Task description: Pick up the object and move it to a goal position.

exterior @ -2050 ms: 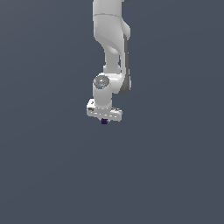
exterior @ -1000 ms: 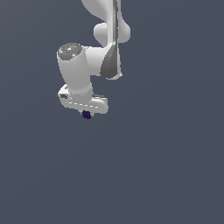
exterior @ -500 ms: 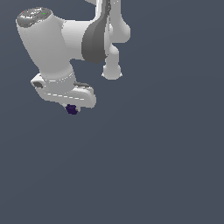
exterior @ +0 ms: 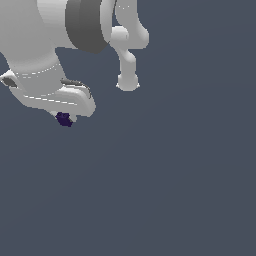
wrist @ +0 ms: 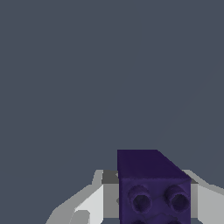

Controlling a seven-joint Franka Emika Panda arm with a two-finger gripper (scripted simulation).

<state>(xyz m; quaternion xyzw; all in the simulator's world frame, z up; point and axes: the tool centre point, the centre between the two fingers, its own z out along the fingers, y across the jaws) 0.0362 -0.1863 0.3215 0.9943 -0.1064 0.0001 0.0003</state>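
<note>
The object (exterior: 64, 119) is a tiny dark purple-navy block with round studs, hanging just under the white hand at the exterior view's upper left. My gripper (exterior: 65, 118) is shut on the object, its fingers mostly hidden behind the hand's white body. The wrist view shows the object (wrist: 153, 186) up close, clamped between two white fingers (wrist: 92, 203), studs facing the camera. The arm fills the exterior view's top left, very near the camera.
Only a flat, uniform grey-blue background lies around and below the arm in both views. A white arm link with a rounded end (exterior: 127, 80) hangs behind the hand, toward the exterior view's centre.
The hand with the purple block has swung toward the exterior view's left and much nearer the camera, growing large in the picture. The block stays in the grip throughout.
</note>
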